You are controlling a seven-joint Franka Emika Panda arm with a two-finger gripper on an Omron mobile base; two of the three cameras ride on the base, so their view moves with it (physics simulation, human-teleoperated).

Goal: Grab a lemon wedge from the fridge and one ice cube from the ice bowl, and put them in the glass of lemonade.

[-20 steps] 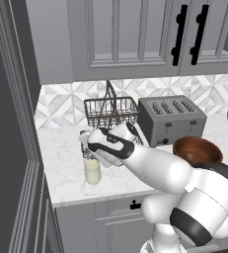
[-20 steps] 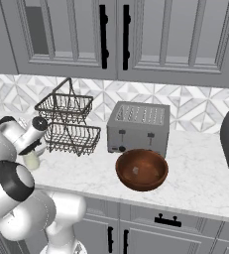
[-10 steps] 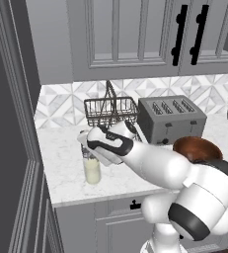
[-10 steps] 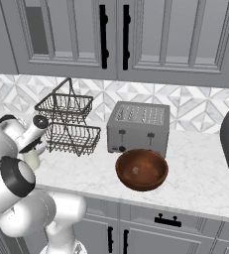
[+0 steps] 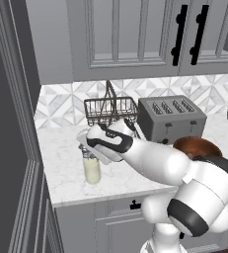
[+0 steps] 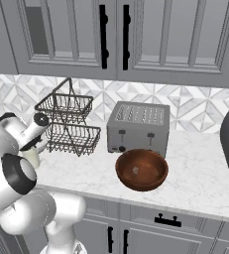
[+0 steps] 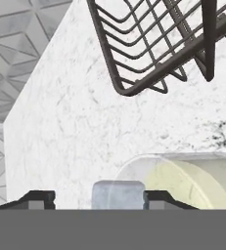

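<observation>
The arm is showing glossy white, rounded shell segments, each joint ringed by a dark band. The hand is wearing a white casing with a black strip along its side, and its two small finger tips are showing dark, blocky ends.

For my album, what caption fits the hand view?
Ice cube between the gripper fingertips, above the glass of lemonade.

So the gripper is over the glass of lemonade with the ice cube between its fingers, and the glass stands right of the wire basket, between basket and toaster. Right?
Not quite. The glass of lemonade stands left of the wire basket, not between it and the toaster; the left base view shows this. The gripper is over the glass, with the ice cube between its fingers.
</observation>
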